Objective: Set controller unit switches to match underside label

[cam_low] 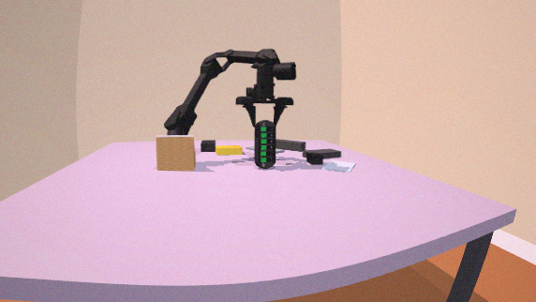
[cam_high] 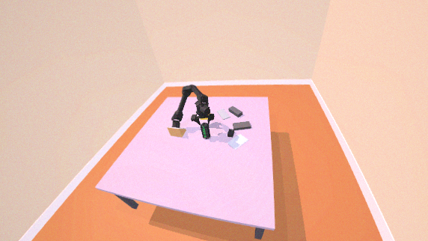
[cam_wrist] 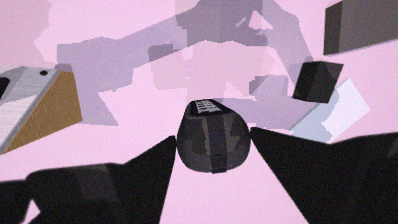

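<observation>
The dark controller unit (cam_high: 205, 132) (cam_low: 264, 145) (cam_wrist: 214, 150) stands on end, its lower end at or just above the bench (cam_high: 168, 165) (cam_low: 234, 211). Its switch face is toward the exterior camera, with a column of green rocker ends; which ends are pressed is too small to tell. My gripper (cam_low: 265, 124) (cam_wrist: 213, 135) points down and is shut on the unit's upper end, a fingertip on each side. The label (cam_wrist: 207, 106) shows in the wrist view at a steep slant, its squares unreadable.
A wooden block (cam_high: 176, 132) (cam_low: 175, 154) (cam_wrist: 47, 112) stands left of the unit. A small black block (cam_high: 230, 132) (cam_low: 314, 158) (cam_wrist: 318, 82), a pale plate (cam_high: 238, 141) (cam_low: 340, 167) (cam_wrist: 350, 107) and a dark grey bar (cam_high: 242, 126) lie right. A yellow block (cam_low: 229, 150) lies behind.
</observation>
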You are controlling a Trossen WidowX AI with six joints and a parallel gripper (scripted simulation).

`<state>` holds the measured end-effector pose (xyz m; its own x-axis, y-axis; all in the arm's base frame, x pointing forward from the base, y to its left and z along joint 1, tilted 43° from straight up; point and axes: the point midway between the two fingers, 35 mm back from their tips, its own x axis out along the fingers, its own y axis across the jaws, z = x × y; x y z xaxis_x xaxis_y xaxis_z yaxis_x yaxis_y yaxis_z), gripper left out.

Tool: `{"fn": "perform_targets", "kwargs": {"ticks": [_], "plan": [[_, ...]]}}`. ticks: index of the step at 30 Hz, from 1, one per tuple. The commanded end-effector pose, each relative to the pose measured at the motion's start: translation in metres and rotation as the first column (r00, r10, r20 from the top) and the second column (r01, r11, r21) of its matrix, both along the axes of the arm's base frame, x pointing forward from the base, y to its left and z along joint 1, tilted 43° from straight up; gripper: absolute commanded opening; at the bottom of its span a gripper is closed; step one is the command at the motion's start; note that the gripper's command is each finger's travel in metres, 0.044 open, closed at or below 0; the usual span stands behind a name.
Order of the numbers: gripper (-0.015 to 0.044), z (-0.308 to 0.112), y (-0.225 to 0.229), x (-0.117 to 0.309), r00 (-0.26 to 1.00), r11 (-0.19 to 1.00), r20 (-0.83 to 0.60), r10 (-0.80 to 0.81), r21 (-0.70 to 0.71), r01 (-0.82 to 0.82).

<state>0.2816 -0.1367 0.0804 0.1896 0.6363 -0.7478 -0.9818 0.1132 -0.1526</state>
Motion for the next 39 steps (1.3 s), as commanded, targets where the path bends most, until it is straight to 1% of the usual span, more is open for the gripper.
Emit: {"fn": "perform_targets", "kwargs": {"ticks": [1,39], "plan": [[0.0338,-0.001,0.01,0.0,1.0,1.0,-0.01,0.007,0.02,-0.006],[0.0338,0.013,0.037,0.001,1.0,1.0,-0.01,0.007,0.021,-0.006]]}}
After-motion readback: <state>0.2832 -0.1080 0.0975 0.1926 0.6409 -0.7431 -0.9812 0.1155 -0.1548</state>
